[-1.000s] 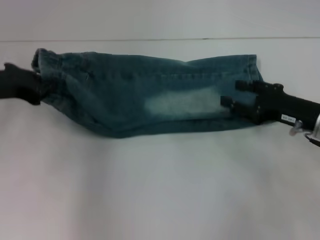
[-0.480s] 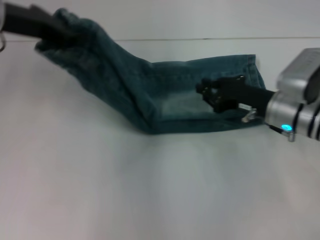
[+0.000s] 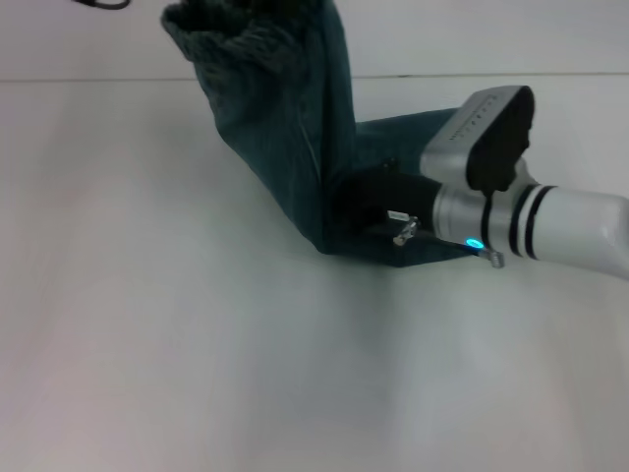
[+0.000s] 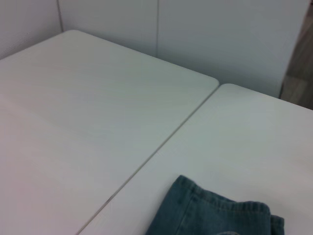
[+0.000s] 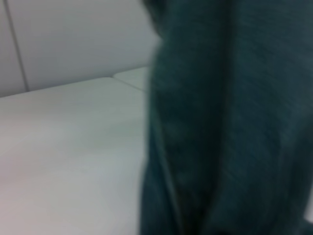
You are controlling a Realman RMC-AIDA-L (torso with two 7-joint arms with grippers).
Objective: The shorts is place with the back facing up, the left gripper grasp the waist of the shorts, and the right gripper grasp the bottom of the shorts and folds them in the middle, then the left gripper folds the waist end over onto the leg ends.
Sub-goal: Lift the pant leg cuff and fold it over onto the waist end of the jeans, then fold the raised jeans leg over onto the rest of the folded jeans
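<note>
Right hand (image 3: 378, 202) low on the table, arm stretched in from the right.

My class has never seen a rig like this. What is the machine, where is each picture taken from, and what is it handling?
It is a robot with two arms. The wide picture comes from a camera on its head; the other two come from cameras on its wrists. On the white table lie denim shorts, folded lengthwise. Their ruffled waist is lifted high, though the left gripper is out of view. The right gripper is low at the fold over the leg ends, which lie flat on the table.
</note>
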